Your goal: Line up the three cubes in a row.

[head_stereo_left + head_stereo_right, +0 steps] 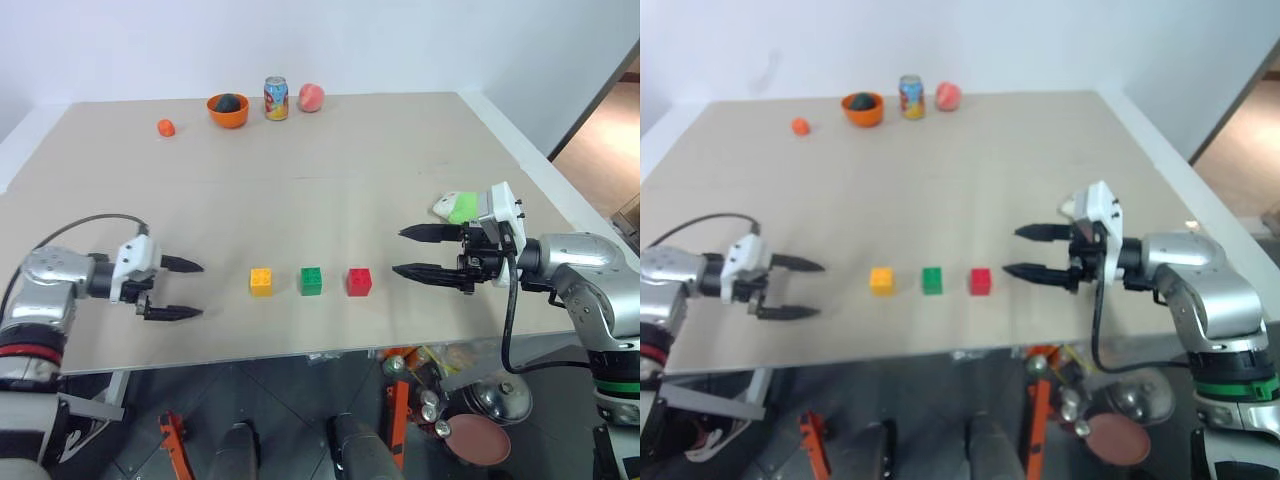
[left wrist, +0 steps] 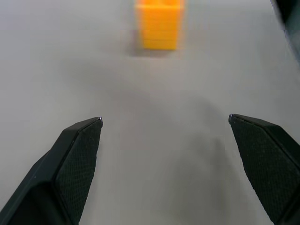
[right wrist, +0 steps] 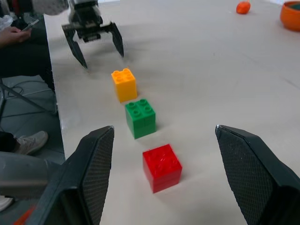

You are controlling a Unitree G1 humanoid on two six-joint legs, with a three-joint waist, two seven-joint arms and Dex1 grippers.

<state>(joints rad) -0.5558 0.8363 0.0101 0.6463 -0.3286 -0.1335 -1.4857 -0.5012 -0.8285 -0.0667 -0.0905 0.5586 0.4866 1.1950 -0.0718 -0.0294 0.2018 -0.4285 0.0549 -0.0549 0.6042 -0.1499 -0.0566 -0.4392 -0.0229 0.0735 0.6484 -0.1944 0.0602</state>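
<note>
Three studded cubes sit in a row near the table's front edge: yellow cube (image 1: 261, 281) on the left, green cube (image 1: 311, 281) in the middle, red cube (image 1: 359, 281) on the right, with small gaps between them. My left gripper (image 1: 193, 289) is open and empty, a short way left of the yellow cube (image 2: 159, 23) and pointing at it. To the right of the red cube (image 3: 161, 167), my right gripper (image 1: 410, 252) is open and empty too, aimed down the row.
At the far edge stand an orange bowl (image 1: 228, 110), a drink can (image 1: 276, 98) and a pink fruit (image 1: 311, 97); a small orange object (image 1: 166, 127) lies left of them. A lime-green and white plush toy (image 1: 456, 207) lies behind my right gripper. A person's hand (image 3: 13, 33) holds a phone beside the table.
</note>
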